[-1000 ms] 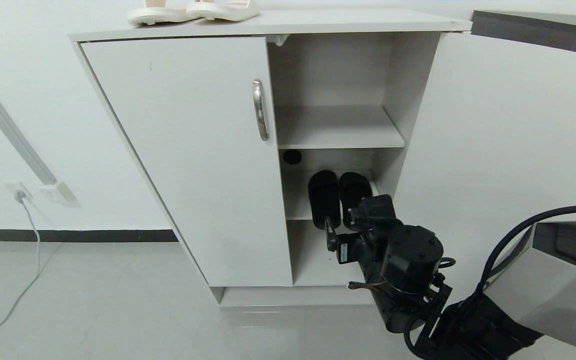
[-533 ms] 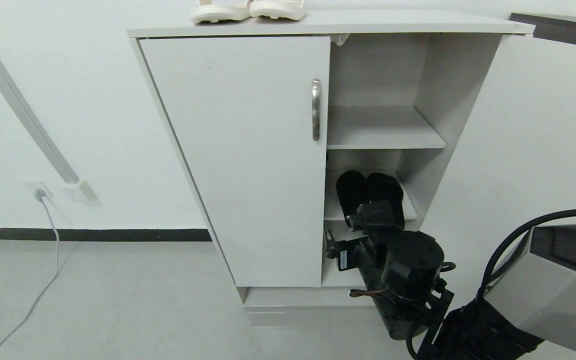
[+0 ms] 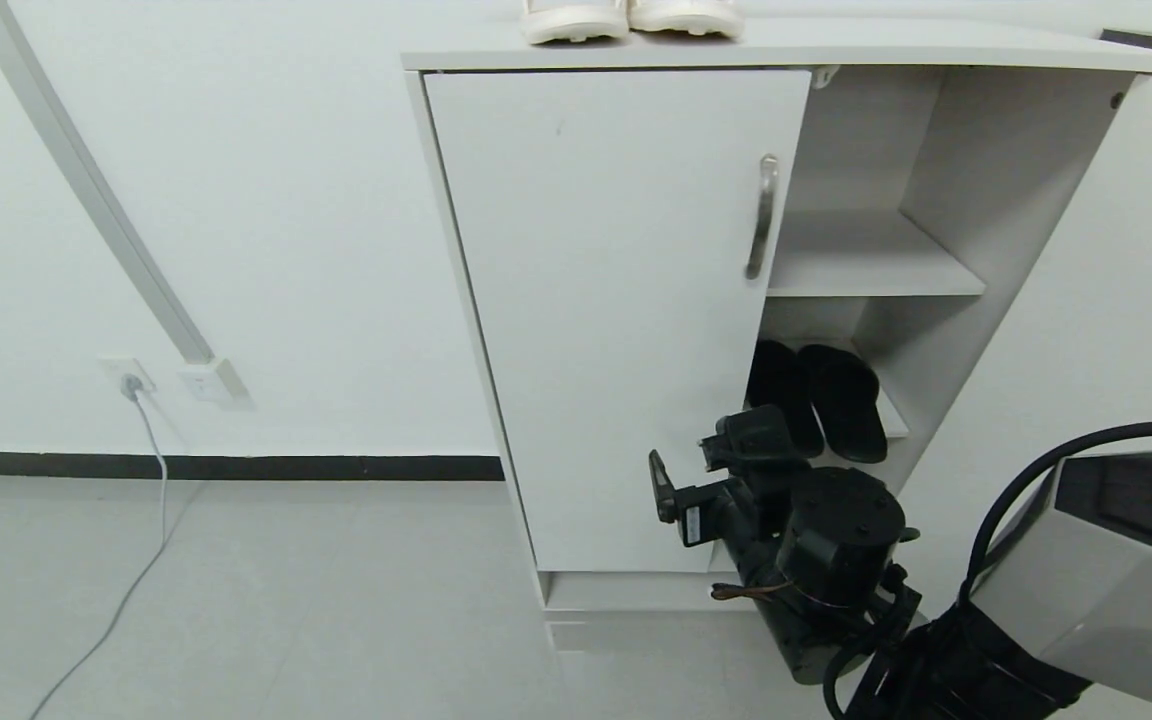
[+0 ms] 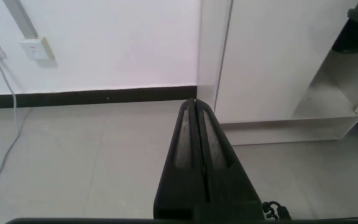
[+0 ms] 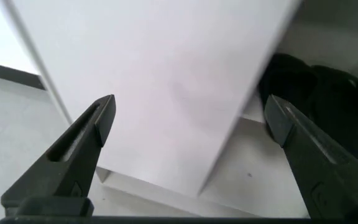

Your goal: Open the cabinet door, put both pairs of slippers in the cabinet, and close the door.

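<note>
Slippers, both pairs: where do they lie? (A)

Black slippers [image 3: 821, 400] lie side by side on the cabinet's [image 3: 936, 48] lower shelf [image 3: 898, 425]. White slippers [image 3: 631, 18] sit on the cabinet top, so that pair is not yet in. (B)

And the doors? (A)

Right door [image 3: 1126, 280] stands wide open. Left door [image 3: 616, 300] is closed, its handle [image 3: 761, 215] at the inner edge. (B)

End effectors? (A)

Right end effector [image 5: 189, 102] is spread wide and empty, low down just before the left door's bottom corner, near the black pair. Left end effector [image 4: 196, 109] has its fingers pressed together, holding nothing, above the floor [image 4: 73, 162]. (B)

What might go wrong? (A)

I'd judge three things. The white pair is high up at the top's front edge, so a clumsy grasp could take one slipper and knock the other off. The spread fingers [image 5: 92, 134] are close to the left door, so a careless lift could strike its edge or handle. And the black pair reaches close to the shelf front, so a nudge might leave a slipper jutting out and stop the door from shutting. (B)
</note>
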Tool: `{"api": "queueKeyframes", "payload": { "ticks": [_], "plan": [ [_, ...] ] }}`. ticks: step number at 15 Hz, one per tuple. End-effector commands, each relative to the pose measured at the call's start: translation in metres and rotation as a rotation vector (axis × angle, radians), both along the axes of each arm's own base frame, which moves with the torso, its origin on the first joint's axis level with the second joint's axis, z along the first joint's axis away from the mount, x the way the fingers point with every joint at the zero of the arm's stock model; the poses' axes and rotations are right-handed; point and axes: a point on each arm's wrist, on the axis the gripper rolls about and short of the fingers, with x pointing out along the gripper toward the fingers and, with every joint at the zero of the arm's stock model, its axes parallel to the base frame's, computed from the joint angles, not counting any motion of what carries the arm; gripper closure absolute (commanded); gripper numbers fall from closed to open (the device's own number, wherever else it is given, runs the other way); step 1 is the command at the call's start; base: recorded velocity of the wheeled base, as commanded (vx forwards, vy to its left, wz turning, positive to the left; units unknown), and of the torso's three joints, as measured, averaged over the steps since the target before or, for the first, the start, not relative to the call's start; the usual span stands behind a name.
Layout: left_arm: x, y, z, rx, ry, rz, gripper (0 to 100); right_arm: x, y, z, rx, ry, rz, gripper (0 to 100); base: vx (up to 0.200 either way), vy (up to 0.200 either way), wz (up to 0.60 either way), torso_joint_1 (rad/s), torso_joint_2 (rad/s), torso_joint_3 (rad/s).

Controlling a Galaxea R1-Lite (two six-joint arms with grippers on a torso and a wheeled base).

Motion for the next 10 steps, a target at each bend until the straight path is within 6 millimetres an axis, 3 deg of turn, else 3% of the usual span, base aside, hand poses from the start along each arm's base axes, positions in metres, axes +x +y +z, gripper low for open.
{"api": "queueKeyframes", "payload": {
  "ticks": [1,3,10],
  "plan": [
    [0.0001,0.0,0.0,0.0,0.002,0.001,100,-0.001,-0.0013,-0.0028,-0.014,0.001,0.003,0,0.0,0.2,0.0,0.002,0.0,-0.002],
    [0.0001,0.0,0.0,0.0,0.002,0.002,100,-0.0014,-0.0017,-0.0033,-0.018,0.006,0.003,0,0.0,0.2,0.0,-0.002,0.0,0.002],
    [0.0001,0.0,0.0,-0.002,0.002,0.002,100,-0.001,-0.0023,-0.0061,-0.024,0.008,0.021,0,0.0,0.0,0.0,0.0,0.0,0.0]
  ]
}}
